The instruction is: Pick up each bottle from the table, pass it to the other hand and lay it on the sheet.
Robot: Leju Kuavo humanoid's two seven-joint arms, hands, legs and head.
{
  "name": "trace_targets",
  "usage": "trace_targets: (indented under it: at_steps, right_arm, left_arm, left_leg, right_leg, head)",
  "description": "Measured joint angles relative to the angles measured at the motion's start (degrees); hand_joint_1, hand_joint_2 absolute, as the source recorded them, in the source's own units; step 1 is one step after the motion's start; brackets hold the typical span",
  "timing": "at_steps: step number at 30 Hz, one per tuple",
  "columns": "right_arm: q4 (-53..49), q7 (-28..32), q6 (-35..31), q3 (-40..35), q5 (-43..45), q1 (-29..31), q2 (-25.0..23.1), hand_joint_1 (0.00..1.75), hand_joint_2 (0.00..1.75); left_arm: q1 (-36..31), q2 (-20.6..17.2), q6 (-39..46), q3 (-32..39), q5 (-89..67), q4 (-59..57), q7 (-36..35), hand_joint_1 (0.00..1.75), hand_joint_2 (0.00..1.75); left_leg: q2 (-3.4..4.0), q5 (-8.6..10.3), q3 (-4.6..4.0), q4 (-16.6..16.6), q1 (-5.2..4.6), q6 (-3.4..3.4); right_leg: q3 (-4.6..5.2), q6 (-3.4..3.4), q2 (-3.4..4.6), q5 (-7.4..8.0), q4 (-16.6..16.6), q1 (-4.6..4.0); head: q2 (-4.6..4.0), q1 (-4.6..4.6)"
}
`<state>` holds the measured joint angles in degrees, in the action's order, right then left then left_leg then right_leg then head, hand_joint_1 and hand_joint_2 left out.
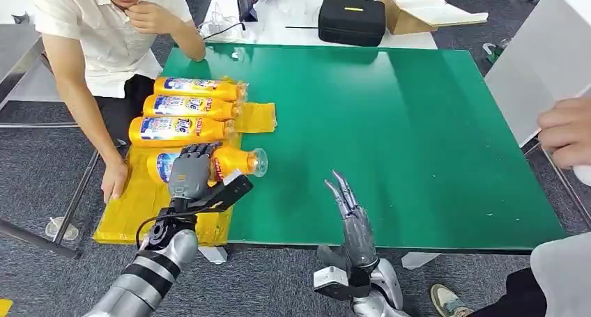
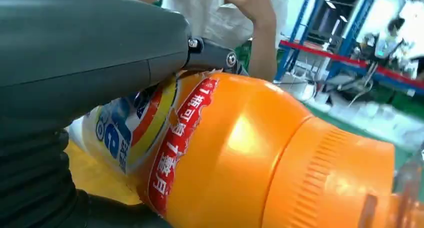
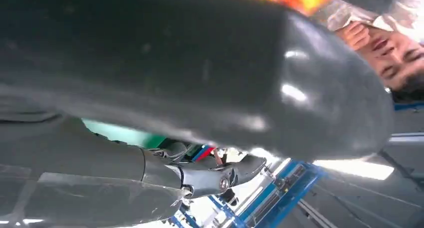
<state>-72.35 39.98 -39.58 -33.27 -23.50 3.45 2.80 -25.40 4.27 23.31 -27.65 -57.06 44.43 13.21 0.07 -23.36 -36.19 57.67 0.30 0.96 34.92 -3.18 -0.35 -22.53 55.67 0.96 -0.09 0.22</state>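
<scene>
**Bottles: three counted on the yellow sheet**

Three orange bottles are seen lying side by side on the yellow sheet (image 1: pixel 139 205) at the green table's (image 1: pixel 390 136) left edge. A fourth bottle (image 1: pixel 233 161) is gripped from above by the left hand (image 1: pixel 189 172), fingers wrapped over its label. The right hand (image 1: pixel 352 216) is held empty over the table's near edge, fingers straight and apart. One seated person's hand (image 1: pixel 113 181) rests on the sheet.

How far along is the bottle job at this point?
Three bottles already lie side by side on the yellow sheet. The left robot hand holds a fourth bottle over the sheet's edge; the right robot hand is empty. No bottles remain on the green table.
</scene>
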Motion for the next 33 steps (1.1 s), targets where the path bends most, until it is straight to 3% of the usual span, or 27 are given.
trace_targets:
  at_steps: [9,10,11,19,22,24,26,33]
  right_arm:
    - [-0.02,0.0,1.53,-1.4,2.06,0.66,0.39,0.0,0.0]
    - [-0.02,0.0,1.79,-1.47,2.34,0.71,0.44,0.0,0.0]
    - [-0.02,0.0,1.99,-1.57,2.77,0.8,0.46,0.0,1.75]
    - [-0.02,0.0,3.15,-2.58,4.88,1.76,0.48,0.0,1.75]
    - [-0.02,0.0,3.17,-2.73,4.94,1.97,0.48,0.0,1.75]
    - [-0.02,0.0,3.24,-2.78,5.09,1.98,0.48,0.0,1.75]
    - [-0.02,0.0,3.35,-2.8,5.47,1.99,0.48,0.0,1.75]
    - [-0.02,0.0,3.37,-3.0,6.69,1.98,0.55,0.0,1.75]
  left_arm:
    - [-6.22,-2.21,-8.87,-1.07,-1.52,-10.92,-2.04,1.75,1.75]
    - [-6.64,-2.28,-9.83,-1.1,-1.36,-11.62,-2.04,1.68,1.75]
    - [-7.07,-2.34,-10.82,-1.12,-1.32,-12.47,-2.04,1.59,1.75]
    - [-11.16,-2.52,-17.32,-1.75,-2.08,-17.74,-3.44,1.55,1.75]
    - [-11.85,-2.52,-17.49,-1.88,-2.15,-18.77,-3.44,0.45,1.75]
    - [-12.11,-2.52,-17.89,-1.93,-2.15,-19.16,-3.52,0.12,1.75]
    - [-12.45,-2.52,-18.78,-1.95,-2.13,-19.55,-3.87,0.0,1.75]
    - [-14.17,-2.52,-22.91,-2.01,-1.12,-20.82,-4.46,0.0,1.75]
  left_leg:
    - [-0.02,0.0,-0.05,0.0,0.0,0.0]
    - [-0.03,0.0,-0.05,0.0,0.0,0.0]
    - [-0.03,0.0,-0.06,0.0,0.0,0.0]
    - [-0.02,0.01,-0.05,0.0,0.0,-0.01]
    - [-0.02,0.02,-0.05,0.0,0.01,-0.02]
    - [-0.02,0.02,-0.05,0.0,0.01,-0.02]
    - [-0.02,0.01,-0.05,0.0,0.01,-0.02]
    - [-0.02,0.02,-0.04,0.0,0.01,-0.03]
  right_leg:
    - [0.02,0.0,-0.02,-0.01,0.0,0.0]
    - [0.02,0.0,-0.02,-0.01,0.0,0.0]
    - [0.02,0.0,-0.02,-0.01,0.0,0.01]
    - [0.01,0.0,-0.02,0.0,0.01,0.0]
    - [0.02,0.0,-0.02,0.0,0.01,0.0]
    - [0.02,0.0,-0.02,-0.01,0.01,0.0]
    - [0.02,0.0,-0.02,-0.01,0.01,0.0]
    - [0.0,0.0,-0.02,0.0,0.01,0.0]
  head:
    - [0.0,0.02]
    - [0.0,0.05]
    - [0.0,0.02]
    - [0.0,0.02]
    - [0.0,0.02]
    - [0.0,0.02]
    - [0.0,0.0]
    - [0.0,0.02]
